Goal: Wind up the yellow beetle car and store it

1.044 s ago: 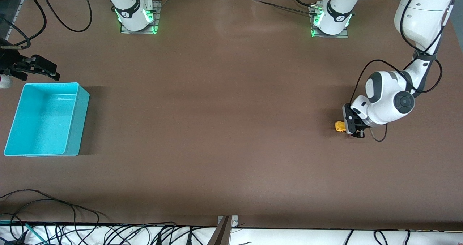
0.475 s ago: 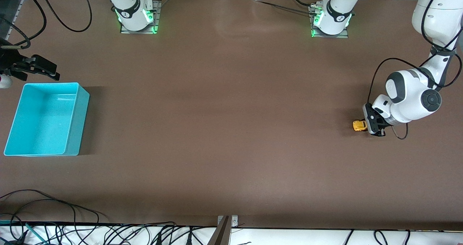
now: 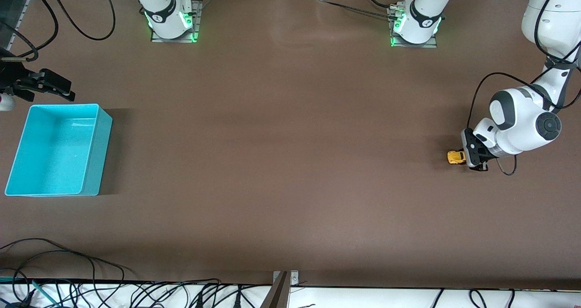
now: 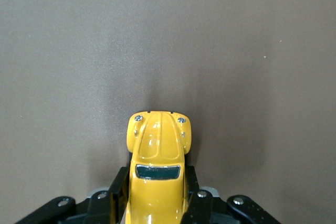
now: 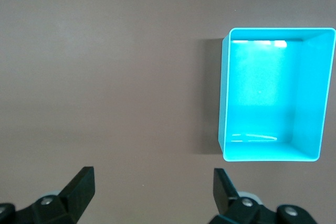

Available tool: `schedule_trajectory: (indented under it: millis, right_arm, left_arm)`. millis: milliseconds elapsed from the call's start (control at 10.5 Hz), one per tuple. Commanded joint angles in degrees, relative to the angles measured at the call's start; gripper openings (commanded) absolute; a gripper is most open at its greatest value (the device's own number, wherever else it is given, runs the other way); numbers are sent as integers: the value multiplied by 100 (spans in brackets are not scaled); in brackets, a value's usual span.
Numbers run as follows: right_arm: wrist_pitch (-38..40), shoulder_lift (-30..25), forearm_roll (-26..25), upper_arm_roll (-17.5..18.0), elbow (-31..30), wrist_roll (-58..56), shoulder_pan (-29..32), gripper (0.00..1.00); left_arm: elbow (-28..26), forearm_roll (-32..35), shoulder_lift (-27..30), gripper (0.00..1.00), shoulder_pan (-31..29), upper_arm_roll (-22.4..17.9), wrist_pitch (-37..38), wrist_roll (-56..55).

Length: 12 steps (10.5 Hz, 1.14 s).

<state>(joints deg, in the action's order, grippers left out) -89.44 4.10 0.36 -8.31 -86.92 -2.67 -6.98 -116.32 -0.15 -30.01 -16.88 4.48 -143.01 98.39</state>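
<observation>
Two tools over one brown desk (image 3: 290, 162). Left tool (image 3: 472, 156) low at the left arm's end of the desk, fingers (image 4: 118, 192) pinching the yellow beetle car (image 3: 455, 157) by its sides, about at the doors. Car's rounded hood and small headlights poking out past the fingertips in the left wrist view (image 4: 159, 166), dark windshield just ahead of the grip, nose pointing toward the right arm's end. Wheels hidden by the body, so cannot tell whether touching the desk or just above it; a soft shadow right under the nose. Right tool (image 3: 50, 87) waiting at the right arm's end, fingers (image 5: 79, 184) spread wide with nothing between them, hanging over bare desk just beside the turquoise bin (image 3: 102, 131). Bin upright with its open top up, glossy inside (image 5: 317, 93), standing well apart from the car, almost the whole length of the desk between them. Loose black cables (image 3: 68, 262) along the desk edge nearest the front camera.
</observation>
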Motion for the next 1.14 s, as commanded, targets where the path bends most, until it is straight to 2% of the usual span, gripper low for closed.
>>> schedule_trajectory:
  millis: [0,1044]
  right_arm:
    - [-47,-49,61,5,-62,39,21,100]
    - [-47,-49,69,5,-62,39,21,100]
  left_arm:
    - [206,111,-312,0,-87,10,1,304]
    - [373,103,-418,0,-201,10,1,594]
